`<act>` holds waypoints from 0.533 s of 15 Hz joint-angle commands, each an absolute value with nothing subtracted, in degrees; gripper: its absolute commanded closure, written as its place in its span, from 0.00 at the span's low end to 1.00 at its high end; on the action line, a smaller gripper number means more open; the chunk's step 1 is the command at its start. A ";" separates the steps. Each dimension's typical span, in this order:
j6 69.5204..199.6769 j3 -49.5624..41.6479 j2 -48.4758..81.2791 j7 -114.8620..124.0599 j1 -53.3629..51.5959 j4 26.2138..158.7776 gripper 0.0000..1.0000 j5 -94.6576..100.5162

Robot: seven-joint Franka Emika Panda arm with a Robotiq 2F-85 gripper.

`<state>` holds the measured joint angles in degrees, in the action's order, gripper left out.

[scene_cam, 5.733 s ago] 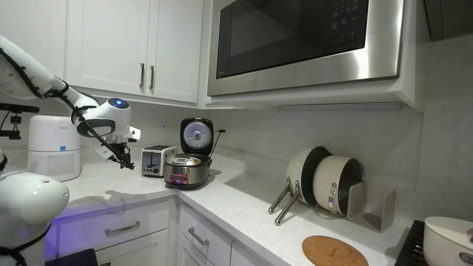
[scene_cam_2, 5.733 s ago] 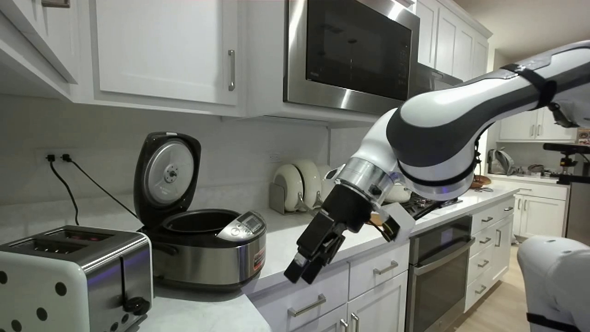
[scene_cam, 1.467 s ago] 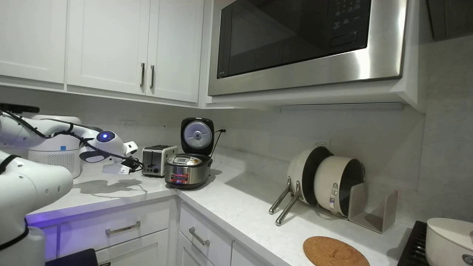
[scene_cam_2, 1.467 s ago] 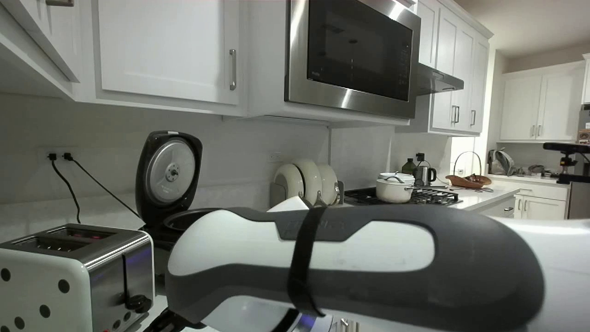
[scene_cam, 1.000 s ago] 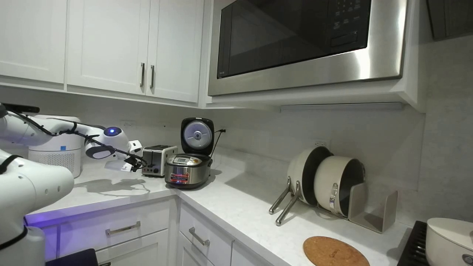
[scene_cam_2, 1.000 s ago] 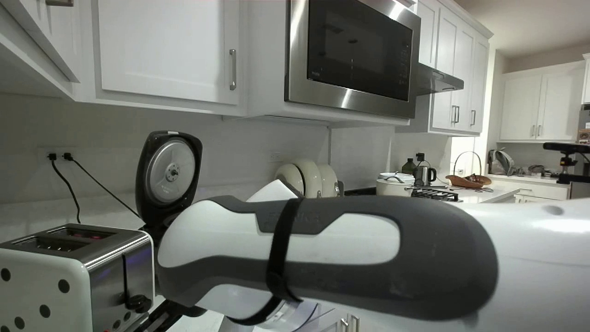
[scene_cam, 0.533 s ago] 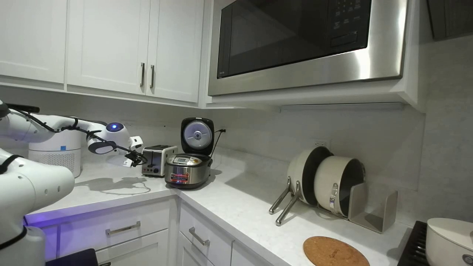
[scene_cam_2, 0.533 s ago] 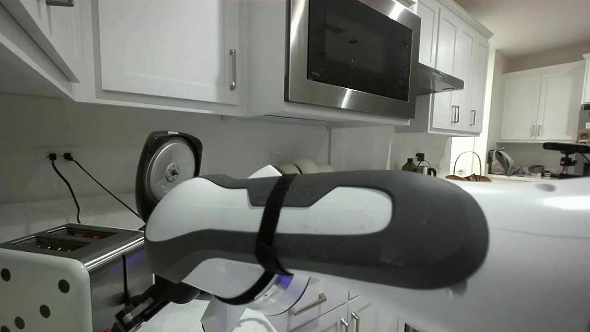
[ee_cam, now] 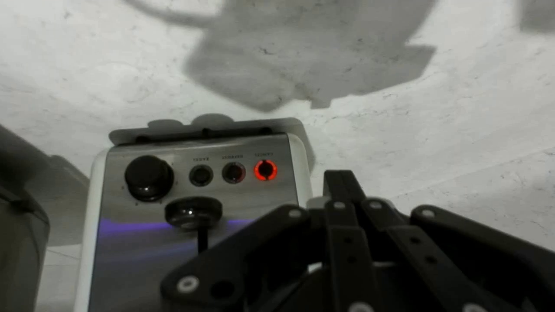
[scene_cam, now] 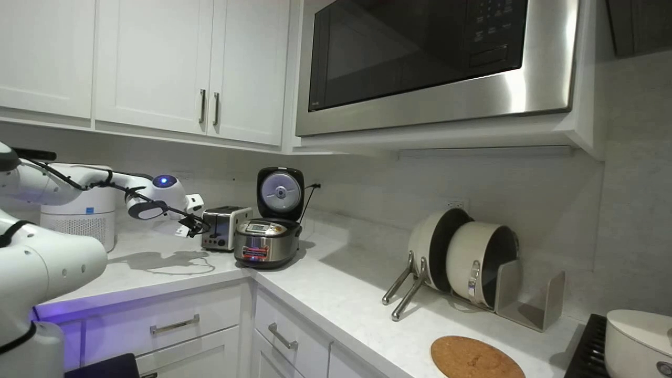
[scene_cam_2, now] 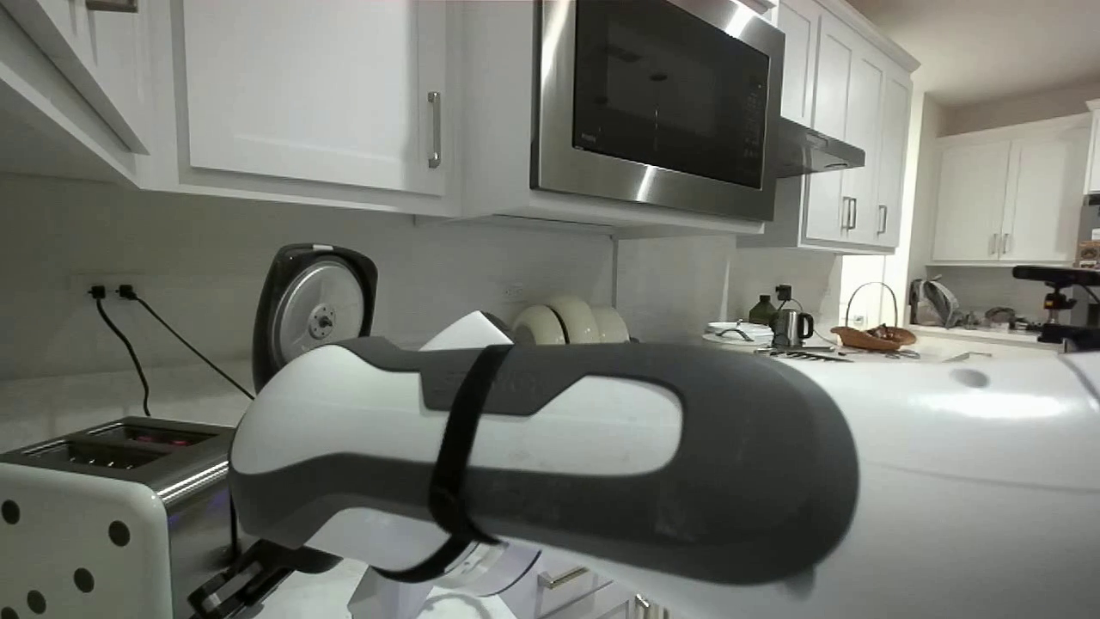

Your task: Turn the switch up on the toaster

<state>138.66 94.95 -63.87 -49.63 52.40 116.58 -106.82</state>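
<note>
Hovering with fingers (ee_cam: 334,185) pressed together at the toaster's (ee_cam: 145,260) red button (ee_cam: 265,170) side, probably needing to move across toward its central lever (ee_cam: 193,212).

Both exterior views share the toaster (scene_cam: 226,229) and microwave (scene_cam_2: 657,107); the wrist view looks down at the toaster up close.

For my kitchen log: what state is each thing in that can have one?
Toaster lever: down, low in its slot.
Toaster cancel button: lit red.
Tool: shut.
Rice cooker lid: open, standing up.
Microwave door: shut.
Upper cabinet doors: shut.
Drawers: shut.
Air purifier: on or off, cannot tell.
</note>
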 commanded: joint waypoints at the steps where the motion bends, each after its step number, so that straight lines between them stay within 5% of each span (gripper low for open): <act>1: 138.67 96.25 -67.32 -45.90 55.62 112.83 1.00 -105.80; 8: 138.65 96.51 -72.42 -43.49 59.70 109.41 1.00 -105.89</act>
